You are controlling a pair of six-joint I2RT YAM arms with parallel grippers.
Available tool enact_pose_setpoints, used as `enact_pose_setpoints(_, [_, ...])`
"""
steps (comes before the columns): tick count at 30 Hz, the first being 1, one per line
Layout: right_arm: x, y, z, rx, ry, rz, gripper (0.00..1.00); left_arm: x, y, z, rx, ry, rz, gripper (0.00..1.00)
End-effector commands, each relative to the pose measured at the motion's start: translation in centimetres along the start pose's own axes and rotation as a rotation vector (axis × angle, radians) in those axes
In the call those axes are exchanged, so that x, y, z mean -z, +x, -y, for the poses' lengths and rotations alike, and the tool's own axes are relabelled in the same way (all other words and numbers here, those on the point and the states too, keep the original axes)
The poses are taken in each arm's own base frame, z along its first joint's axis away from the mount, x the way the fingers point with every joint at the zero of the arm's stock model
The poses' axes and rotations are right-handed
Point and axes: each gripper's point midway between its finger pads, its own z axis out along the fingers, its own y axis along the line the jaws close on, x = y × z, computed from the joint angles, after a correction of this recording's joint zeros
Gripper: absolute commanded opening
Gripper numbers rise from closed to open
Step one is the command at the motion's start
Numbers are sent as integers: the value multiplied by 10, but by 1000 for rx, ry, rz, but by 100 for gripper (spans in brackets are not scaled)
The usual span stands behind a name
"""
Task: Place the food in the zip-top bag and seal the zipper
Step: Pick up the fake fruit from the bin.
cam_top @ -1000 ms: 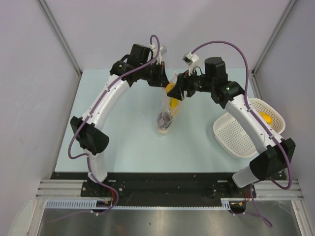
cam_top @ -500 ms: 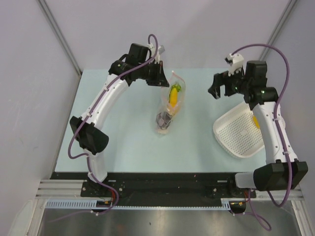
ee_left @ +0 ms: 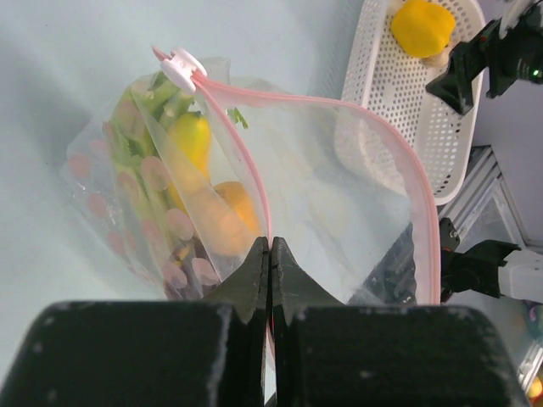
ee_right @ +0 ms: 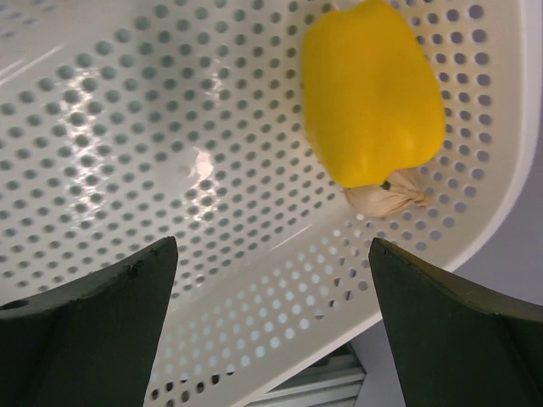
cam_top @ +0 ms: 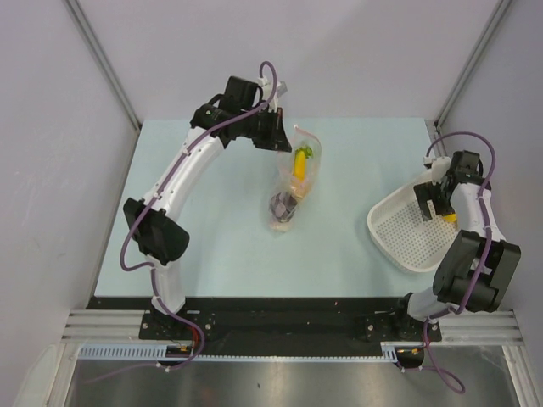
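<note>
**— What does your left gripper have?**

— My left gripper [ee_left: 270, 248] is pressed together on the pink zipper [ee_left: 432, 254] of the zip-top bag [ee_left: 339, 195], and the bag's mouth gapes open. Beyond my fingertips, inside the bag, sit an orange fruit [ee_left: 233, 216], a banana [ee_left: 191, 140] and a leek [ee_left: 140, 127]. The only print I can make out is pink dots [ee_left: 157, 174].

**— And the right?**

— My right gripper [ee_right: 271, 246] is spread wide over the white basket [ee_right: 127, 127]. A yellow pepper [ee_right: 369, 102] lies there, touching a beige bulb [ee_right: 386, 197]. The bag is mid-worktop [cam_top: 212, 229], well apart from the basket.
</note>
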Motion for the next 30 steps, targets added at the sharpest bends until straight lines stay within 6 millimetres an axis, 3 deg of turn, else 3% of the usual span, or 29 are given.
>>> enact_pose_setpoints(1, [-9, -10, 41, 70, 139, 36, 100, 6, -4, -2, -52, -5, 3, 0])
enact_pose_setpoints(6, [-24, -19, 53, 98, 183, 47, 100, 8, -1, -6, -56, -18, -9, 0])
enact_pose_setpoints(15, [-55, -15, 66, 151, 184, 2, 100, 12, -1, -7, -61, -27, -6, 0])
enact_pose_setpoints(24, [-85, -10, 50, 158, 54, -49, 100, 12, 1, -8, -56, -32, -8, 0])
enact_pose_setpoints(30, [-87, -14, 39, 146, -15, -41, 100, 9, 2, -9, -53, -30, -11, 0])
